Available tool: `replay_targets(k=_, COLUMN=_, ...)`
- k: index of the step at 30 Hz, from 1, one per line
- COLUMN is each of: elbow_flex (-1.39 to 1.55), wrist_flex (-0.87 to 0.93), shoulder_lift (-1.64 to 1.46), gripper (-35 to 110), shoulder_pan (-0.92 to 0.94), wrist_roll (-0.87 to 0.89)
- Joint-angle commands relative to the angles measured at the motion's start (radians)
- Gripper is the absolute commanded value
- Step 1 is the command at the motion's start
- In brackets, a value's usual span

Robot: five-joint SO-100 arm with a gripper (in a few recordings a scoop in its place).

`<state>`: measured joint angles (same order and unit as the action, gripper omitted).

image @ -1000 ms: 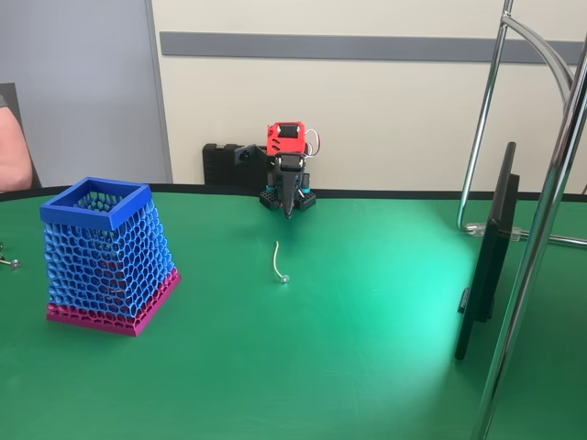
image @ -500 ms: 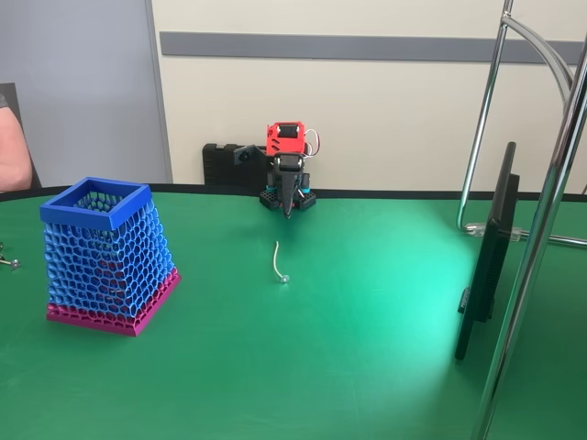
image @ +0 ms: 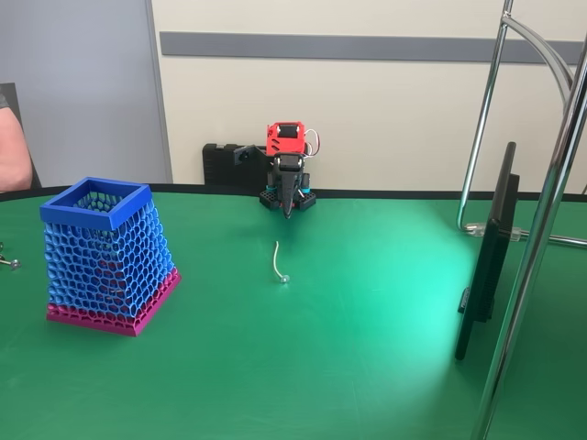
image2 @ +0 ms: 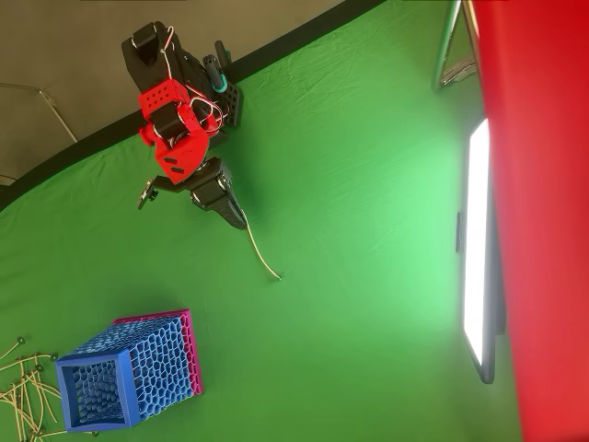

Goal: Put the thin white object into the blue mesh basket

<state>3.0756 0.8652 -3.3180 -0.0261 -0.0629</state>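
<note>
Overhead view: loose strands [image2: 23, 391] beside blue mesh basket [image2: 129, 373] | thin white object [image: 279, 261] on table | tool [image: 288, 209] closed, empty

Fixed view: my pincer [image: 289, 209] hangs at the far edge of the table [image: 348, 367], pointing down, near the middle of the picture. The wire [image: 279, 261] lies on the table just in front of me, apart from my pincer. The basket [image: 108, 255] stands upright on the table to the left, nearer the camera than the wire and well apart from it. A screen [image: 486, 257] stands on edge at the right. Overhead view: a bundle of strands [image2: 23, 391] lies just left of the basket [image2: 129, 373].
</note>
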Motion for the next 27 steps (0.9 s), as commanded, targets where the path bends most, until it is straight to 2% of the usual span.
replay_targets(k=1, elbow_flex=0.008, wrist_flex=0.000, shoulder_lift=-0.006, gripper=1, shoulder_pan=0.003, wrist_roll=0.006)
replay_targets(k=12, elbow_flex=-0.003, wrist_flex=-0.031, shoulder_lift=0.044, gripper=1, shoulder_pan=0.012, wrist_roll=0.031)
replay_targets(k=27, elbow_flex=-0.235, wrist_flex=-0.061, shoulder_lift=0.420, gripper=1, shoulder_pan=0.023, wrist_roll=0.198)
